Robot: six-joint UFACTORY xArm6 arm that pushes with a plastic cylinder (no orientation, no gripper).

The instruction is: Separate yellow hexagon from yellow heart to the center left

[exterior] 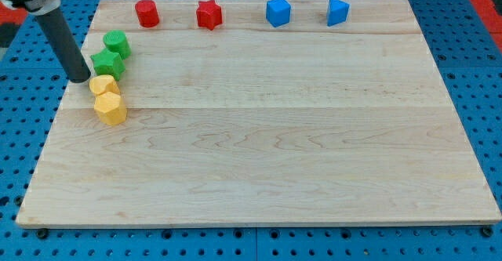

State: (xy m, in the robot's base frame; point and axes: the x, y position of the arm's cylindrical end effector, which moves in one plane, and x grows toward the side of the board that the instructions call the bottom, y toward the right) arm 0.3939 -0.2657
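Observation:
The yellow hexagon (pixel 110 109) lies near the board's left edge, at mid height. The yellow heart (pixel 103 85) sits just above it, and the two touch. My tip (pixel 80 80) rests on the board just left of the yellow heart, close to it or touching it. The dark rod rises from the tip toward the view's top left corner.
A green star (pixel 107 62) sits just above the yellow heart, with a green cylinder (pixel 117 43) above that. Along the top edge stand a red cylinder (pixel 147 13), a red star (pixel 209 14), a blue cube (pixel 278 12) and another blue block (pixel 337 11). The wooden board (pixel 298 135) lies on a blue pegboard.

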